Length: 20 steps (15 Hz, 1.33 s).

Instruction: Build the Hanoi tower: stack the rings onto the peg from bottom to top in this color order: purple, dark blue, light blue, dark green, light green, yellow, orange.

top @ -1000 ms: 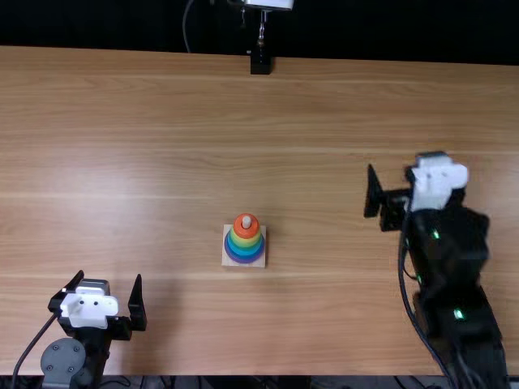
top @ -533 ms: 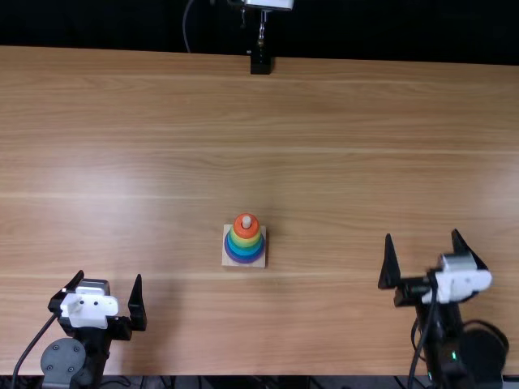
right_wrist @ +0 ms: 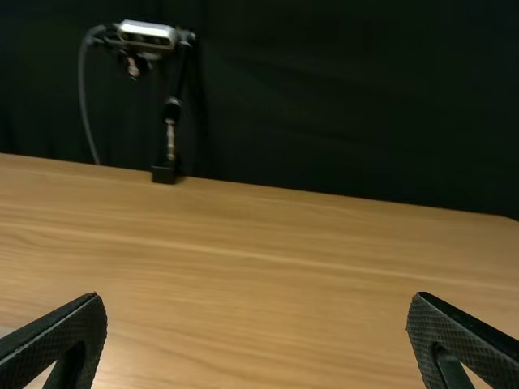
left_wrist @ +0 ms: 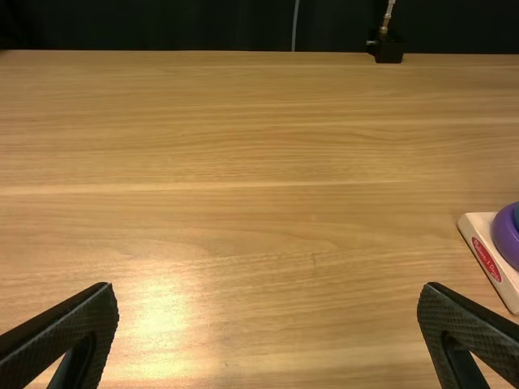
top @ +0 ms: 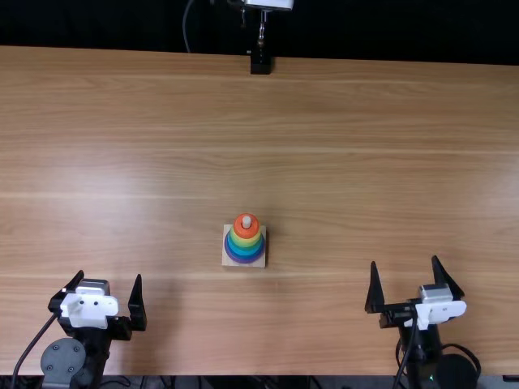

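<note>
Okay, your ring tower [top: 245,245] sits on pale square base [top: 226,262] near middle of tabletop [top: 162,162], orange ring [top: 246,232] on top. Left gripper [top: 109,274], right gripper [top: 404,260] well apart from it, your jaws spread wide on both.

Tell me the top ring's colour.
The top ring is orange; it shows best in the top view.

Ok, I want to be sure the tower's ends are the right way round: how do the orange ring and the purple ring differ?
The purple ring is wider; the orange ring is smaller.
The purple ring sits lowest, on the pale base; the orange ring is at the top, near the tip of the peg.
Both are threaded on the same peg.
</note>
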Available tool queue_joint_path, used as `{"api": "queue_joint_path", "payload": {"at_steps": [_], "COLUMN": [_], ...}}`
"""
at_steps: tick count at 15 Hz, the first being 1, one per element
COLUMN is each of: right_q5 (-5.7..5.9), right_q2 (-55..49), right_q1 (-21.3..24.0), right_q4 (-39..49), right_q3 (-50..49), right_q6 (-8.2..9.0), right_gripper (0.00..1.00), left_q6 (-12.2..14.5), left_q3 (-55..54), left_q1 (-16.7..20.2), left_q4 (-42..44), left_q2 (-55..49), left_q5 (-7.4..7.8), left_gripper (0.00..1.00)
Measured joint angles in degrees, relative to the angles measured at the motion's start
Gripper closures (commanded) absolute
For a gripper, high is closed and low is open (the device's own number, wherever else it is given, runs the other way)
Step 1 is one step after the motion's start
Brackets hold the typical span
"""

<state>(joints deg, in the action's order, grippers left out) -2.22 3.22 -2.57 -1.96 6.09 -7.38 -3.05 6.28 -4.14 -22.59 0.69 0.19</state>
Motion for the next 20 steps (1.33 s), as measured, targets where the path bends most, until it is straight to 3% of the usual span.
{"api": "queue_joint_path", "payload": {"at_steps": [5, 13, 14, 16, 17, 20], "right_q5": [1.84, 1.95, 2.62, 6.27, 7.54, 9.14], "right_q2": [-2.5, -2.5, -2.5, -2.5, -2.5, -2.5], "right_q1": [0.0, 0.0, 0.0, 0.0, 0.0, 0.0], "right_q4": [0.1, 0.1, 0.1, 0.1, 0.1, 0.1], "right_q3": [-4.8, -5.0, -5.0, -5.0, -5.0, -5.0], "right_q6": [-0.02, 0.0, 0.0, 0.0, -0.02, -0.02], "right_gripper": [0.0, 0.0, 0.0, 0.0, 0.0, 0.0], "left_q6": [0.0, 0.0, 0.0, 0.0, 0.0, 0.0], "left_q3": [0.0, 0.0, 0.0, 0.0, 0.0, 0.0], "left_q1": [0.0, 0.0, 0.0, 0.0, 0.0, 0.0], "left_q4": [0.0, 0.0, 0.0, 0.0, 0.0, 0.0], "left_q2": [0.0, 0.0, 0.0, 0.0, 0.0, 0.0], "left_q5": [0.0, 0.02, 0.0, 0.02, 0.0, 0.02], "left_gripper": [0.0, 0.0, 0.0, 0.0, 0.0, 0.0]}}
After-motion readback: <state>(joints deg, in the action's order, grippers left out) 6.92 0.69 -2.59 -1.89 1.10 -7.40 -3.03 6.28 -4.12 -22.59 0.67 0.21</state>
